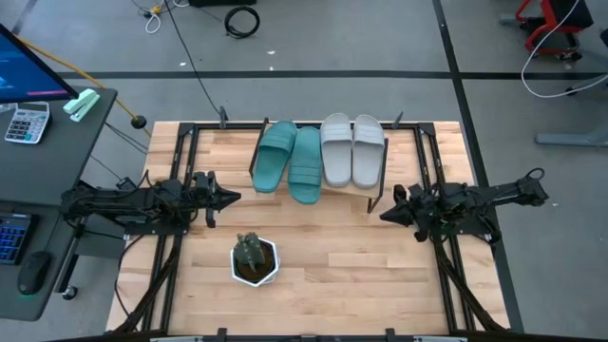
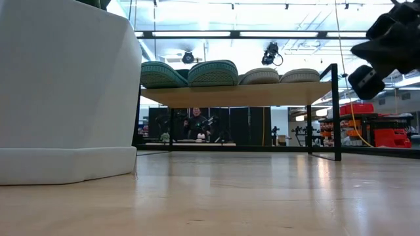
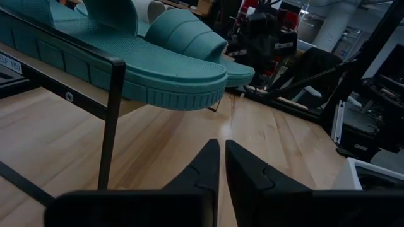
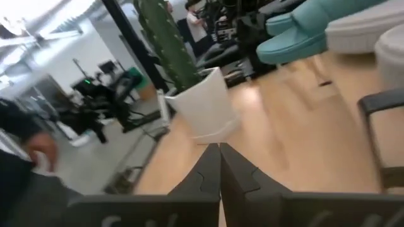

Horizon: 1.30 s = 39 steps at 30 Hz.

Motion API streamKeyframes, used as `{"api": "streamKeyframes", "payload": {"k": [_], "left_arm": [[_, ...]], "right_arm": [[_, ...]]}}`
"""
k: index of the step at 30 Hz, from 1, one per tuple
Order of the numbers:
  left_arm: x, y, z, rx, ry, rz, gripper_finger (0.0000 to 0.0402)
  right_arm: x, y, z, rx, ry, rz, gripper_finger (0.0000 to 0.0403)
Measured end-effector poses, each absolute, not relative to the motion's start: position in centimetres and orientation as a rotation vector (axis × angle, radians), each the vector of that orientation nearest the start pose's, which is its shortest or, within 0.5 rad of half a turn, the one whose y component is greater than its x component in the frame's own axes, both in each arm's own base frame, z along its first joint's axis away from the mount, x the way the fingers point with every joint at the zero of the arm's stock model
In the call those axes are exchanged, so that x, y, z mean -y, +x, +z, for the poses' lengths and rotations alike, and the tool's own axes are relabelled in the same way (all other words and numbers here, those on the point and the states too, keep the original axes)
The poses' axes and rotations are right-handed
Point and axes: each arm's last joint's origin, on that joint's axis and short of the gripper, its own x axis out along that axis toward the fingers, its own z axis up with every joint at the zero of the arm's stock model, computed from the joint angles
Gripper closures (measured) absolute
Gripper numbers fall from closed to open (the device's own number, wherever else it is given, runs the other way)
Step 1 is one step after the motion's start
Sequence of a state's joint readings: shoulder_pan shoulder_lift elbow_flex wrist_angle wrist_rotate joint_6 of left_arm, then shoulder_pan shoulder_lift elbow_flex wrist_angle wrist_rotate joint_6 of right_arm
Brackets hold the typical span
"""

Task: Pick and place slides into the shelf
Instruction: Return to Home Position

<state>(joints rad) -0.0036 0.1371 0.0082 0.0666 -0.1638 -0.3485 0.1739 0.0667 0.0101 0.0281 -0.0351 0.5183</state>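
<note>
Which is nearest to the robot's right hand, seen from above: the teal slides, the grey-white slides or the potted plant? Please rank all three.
From the right hand, in the high view:
1. grey-white slides, at the back on its own side.
2. teal slides, at the back, next over to the left.
3. potted plant, front left, nearer the other arm.

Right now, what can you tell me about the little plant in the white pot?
The plant is a small green cactus with tiny spines, standing upright in what looks like dark soil. Its white pot has flat, angled sides and looks smooth, like ceramic or plastic. It stands on the bare wooden table, in front of the shelf and nearer the left arm's side. Only the table touches the pot.
</note>
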Motion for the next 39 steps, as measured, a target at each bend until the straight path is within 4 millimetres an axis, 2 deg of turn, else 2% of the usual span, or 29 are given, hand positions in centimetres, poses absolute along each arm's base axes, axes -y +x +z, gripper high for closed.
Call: {"api": "streamKeyframes", "payload": {"k": [6, 13, 19, 27, 34, 39], "left_arm": [[-0.4, 10.5, 16.2, -0.034, -0.342, 0.169, 0.0361], [-0.4, 10.5, 16.2, -0.034, -0.342, 0.169, 0.036], [-0.4, 10.5, 16.2, -0.034, -0.342, 0.169, 0.037], [-0.4, 10.5, 16.2, -0.034, -0.342, 0.169, 0.037], [-0.4, 10.5, 16.2, -0.034, -0.342, 0.169, 0.036], [-0.4, 10.5, 16.2, -0.034, -0.342, 0.169, 0.0365]], "right_arm": [[-1.8, 10.3, 16.0, -0.11, 0.322, 0.146, 0.0403], [-1.9, 11.0, 14.6, -0.244, 0.074, 0.146, 0.0403], [-1.7, 11.3, 14.1, -0.296, 0.057, 0.058, 0.0403], [-1.6, 11.3, 14.3, -0.275, 0.096, 0.045, 0.0403], [-1.4, 11.1, 16.3, -0.186, 0.096, -0.018, 0.0403], [-1.2, 10.3, 16.3, -0.257, 0.078, -0.033, 0.0403]]}}
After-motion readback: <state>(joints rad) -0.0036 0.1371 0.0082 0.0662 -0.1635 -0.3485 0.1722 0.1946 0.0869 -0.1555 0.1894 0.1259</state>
